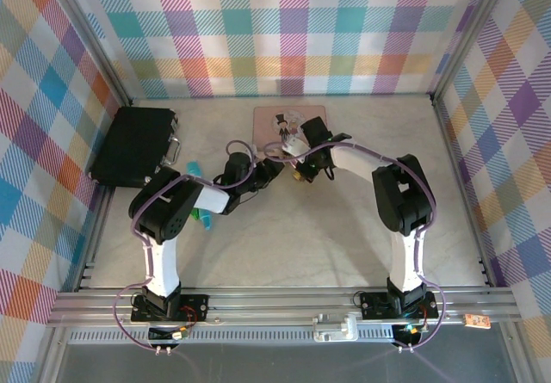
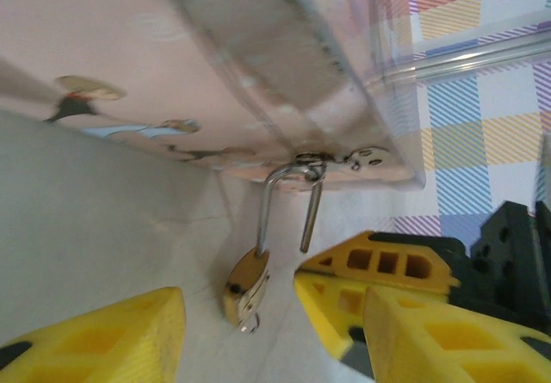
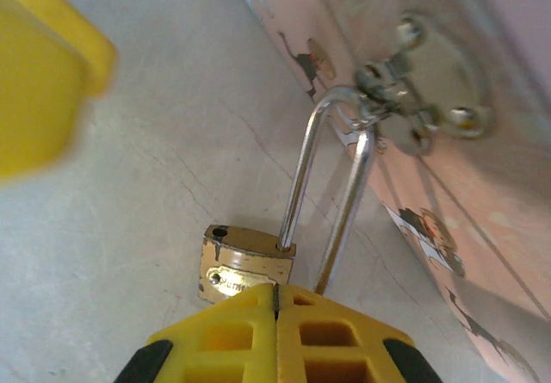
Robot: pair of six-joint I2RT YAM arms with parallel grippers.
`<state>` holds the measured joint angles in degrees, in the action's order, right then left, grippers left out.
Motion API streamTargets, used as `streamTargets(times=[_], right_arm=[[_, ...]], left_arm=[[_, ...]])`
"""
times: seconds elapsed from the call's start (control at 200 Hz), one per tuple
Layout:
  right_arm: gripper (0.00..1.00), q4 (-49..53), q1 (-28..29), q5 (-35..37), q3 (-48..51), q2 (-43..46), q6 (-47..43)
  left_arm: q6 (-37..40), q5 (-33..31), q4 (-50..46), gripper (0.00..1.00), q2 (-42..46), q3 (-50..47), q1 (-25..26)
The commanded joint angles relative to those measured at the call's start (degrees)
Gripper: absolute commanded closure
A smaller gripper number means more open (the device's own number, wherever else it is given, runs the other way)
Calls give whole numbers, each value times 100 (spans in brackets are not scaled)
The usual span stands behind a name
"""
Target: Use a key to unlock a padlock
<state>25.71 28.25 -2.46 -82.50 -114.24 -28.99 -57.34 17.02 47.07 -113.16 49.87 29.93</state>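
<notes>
The tiny brass padlock (image 3: 245,262) hangs by its silvery shackle (image 3: 331,176) from the hasp (image 3: 413,99) of the pink illustrated tin box (image 1: 288,123). One shackle leg is out of the body, so the lock stands unlocked. My right gripper (image 3: 275,293) is shut, fingertips pressed together just in front of the lock body; no key shows between them. In the left wrist view the padlock (image 2: 245,284) hangs between the spread fingers of my open left gripper (image 2: 258,349), with the right gripper (image 2: 301,280) close beside it. A small silvery bit (image 2: 248,321) sticks out under the body.
A black case (image 1: 136,146) lies at the back left against the wall. A teal object (image 1: 195,169) and a green one (image 1: 205,218) lie beside the left arm. Checked walls enclose the table on three sides.
</notes>
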Motion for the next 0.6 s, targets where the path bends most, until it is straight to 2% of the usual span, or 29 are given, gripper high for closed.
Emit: streamTargets(times=[0.0,0.04,0.145,0.32,0.525,0.595], right_arm=[[91,69,-194,-272,94,638,978],[87,-22,-234,-245,257,814,1153],[86,-282,-347,-258,670,1232,1566],[85,-596,-720,-536,992,1662,2269],[82,-1142,-1208,-799,1238,1943,3099],[78,-1074,-1260,-963,1218,1979,3127]], left_arm=[[401,-278,-554,45,-108,480,189],[617,-407,-968,45,-92,640,258],[1048,-824,-1674,48,-86,954,404],[1229,-1350,-1990,53,-297,1230,504],[1425,-1488,-2268,56,-694,1720,606],[1476,-1486,-2387,56,-748,1835,627]])
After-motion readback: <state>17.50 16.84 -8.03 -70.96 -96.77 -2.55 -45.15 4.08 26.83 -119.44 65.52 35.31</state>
